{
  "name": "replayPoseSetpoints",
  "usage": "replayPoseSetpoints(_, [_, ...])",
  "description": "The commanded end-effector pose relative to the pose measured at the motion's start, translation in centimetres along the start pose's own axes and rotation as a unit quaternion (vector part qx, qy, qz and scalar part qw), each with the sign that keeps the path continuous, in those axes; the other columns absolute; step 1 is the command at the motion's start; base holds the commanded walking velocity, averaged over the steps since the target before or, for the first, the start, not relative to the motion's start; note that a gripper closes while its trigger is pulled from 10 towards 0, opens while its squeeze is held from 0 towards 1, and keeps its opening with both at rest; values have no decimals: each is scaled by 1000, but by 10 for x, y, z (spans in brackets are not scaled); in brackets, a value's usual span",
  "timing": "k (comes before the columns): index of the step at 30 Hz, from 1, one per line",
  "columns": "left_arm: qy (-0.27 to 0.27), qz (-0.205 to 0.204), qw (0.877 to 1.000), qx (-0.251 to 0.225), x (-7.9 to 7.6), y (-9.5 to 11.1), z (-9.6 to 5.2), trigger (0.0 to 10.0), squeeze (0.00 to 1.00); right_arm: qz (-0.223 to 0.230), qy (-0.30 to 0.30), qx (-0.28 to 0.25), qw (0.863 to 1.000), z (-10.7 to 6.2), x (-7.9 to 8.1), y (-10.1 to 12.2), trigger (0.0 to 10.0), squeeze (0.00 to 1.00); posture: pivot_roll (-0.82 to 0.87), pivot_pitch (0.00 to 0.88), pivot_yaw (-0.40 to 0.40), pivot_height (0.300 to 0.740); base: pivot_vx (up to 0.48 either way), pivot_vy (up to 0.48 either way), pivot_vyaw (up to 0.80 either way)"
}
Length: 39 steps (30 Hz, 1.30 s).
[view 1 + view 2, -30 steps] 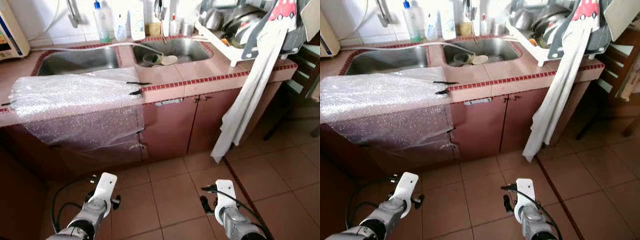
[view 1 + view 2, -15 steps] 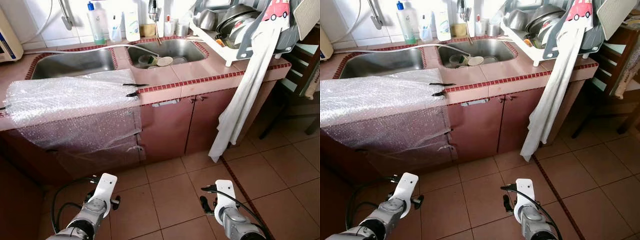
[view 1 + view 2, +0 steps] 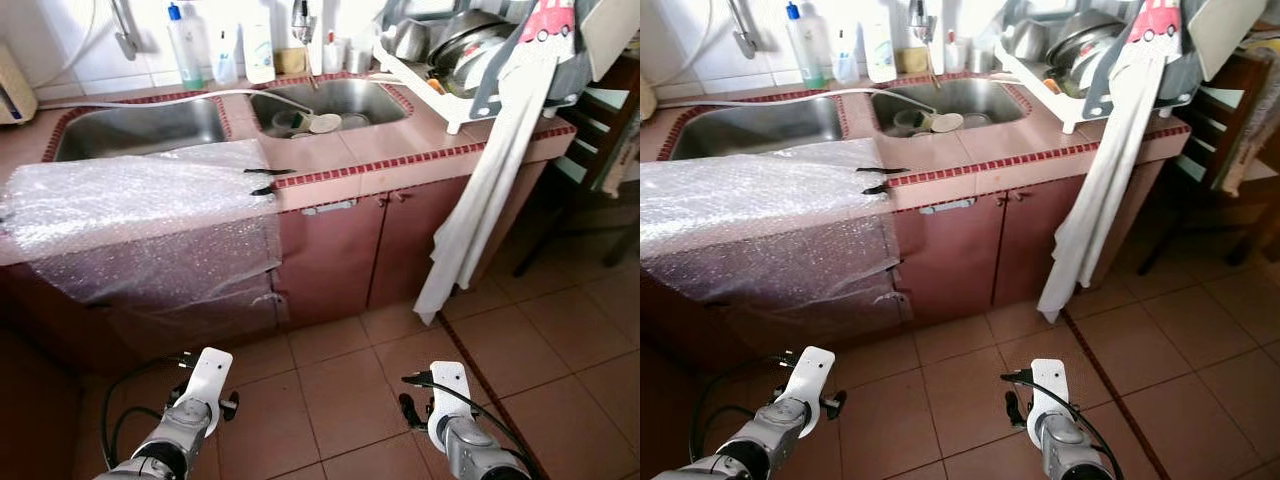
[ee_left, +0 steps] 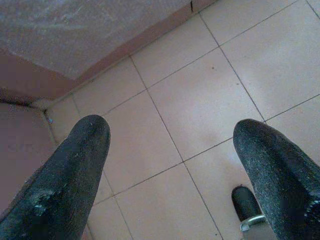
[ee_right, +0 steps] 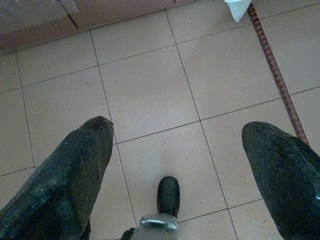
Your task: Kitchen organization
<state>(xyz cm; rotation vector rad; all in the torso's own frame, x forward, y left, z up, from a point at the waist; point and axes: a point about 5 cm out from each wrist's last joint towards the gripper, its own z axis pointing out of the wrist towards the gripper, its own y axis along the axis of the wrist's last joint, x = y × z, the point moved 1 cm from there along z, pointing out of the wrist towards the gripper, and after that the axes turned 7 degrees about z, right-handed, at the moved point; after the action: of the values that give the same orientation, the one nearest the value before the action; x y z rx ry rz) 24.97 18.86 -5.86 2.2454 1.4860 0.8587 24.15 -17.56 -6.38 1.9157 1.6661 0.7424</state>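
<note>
Both arms are down low over the floor tiles [image 3: 330,385] right now, left pincer [image 4: 170,150] and right pincer [image 5: 177,150] each spread wide with nothing in them. Ahead is the pink tiled surface [image 3: 400,135], its left part draped in bubble wrap [image 3: 150,200], and a white cloth [image 3: 480,210] hanging off the right end. Farther back, dishes [image 3: 305,122] sit in the right sink, with the loaded dish rack [image 3: 470,50] beside it. I'd step closer and square up before lifting an arm, and steer clear of that dangling cloth.
</note>
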Motion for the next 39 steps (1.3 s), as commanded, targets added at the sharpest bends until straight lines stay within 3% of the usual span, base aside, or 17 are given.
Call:
replayPoseSetpoints(1, [2, 2, 1000, -1, 1, 1, 0, 10000, 0, 6, -5, 4, 1000, 0, -2, -2, 10000, 0, -22, 0, 61, 740, 0, 0, -481])
replayPoseSetpoints(11, [2, 6, 1000, -1, 1, 1, 0, 10000, 0, 7, -6, 5, 1000, -1, -2, -3, 10000, 0, -23, 0, 62, 740, 0, 0, -774])
replayPoseSetpoints(15, [11, 39, 999, -16, 3, 5, 0, 10000, 0, 7, -6, 6, 1000, -1, -2, -3, 10000, 0, -23, 0, 62, 740, 0, 0, -784])
replayPoseSetpoints(23, [19, 61, 997, -37, 7, 19, 1, 10000, 0, 10, -8, 6, 1000, -1, -3, -4, 10000, 0, -25, 0, 63, 740, 0, 0, -770])
replayPoseSetpoints(39, [12, 67, 997, -39, 3, 21, 1, 10000, 0, 2, -9, 9, 1000, -1, -5, -6, 10000, 0, -32, 0, 63, 740, 0, 0, 0])
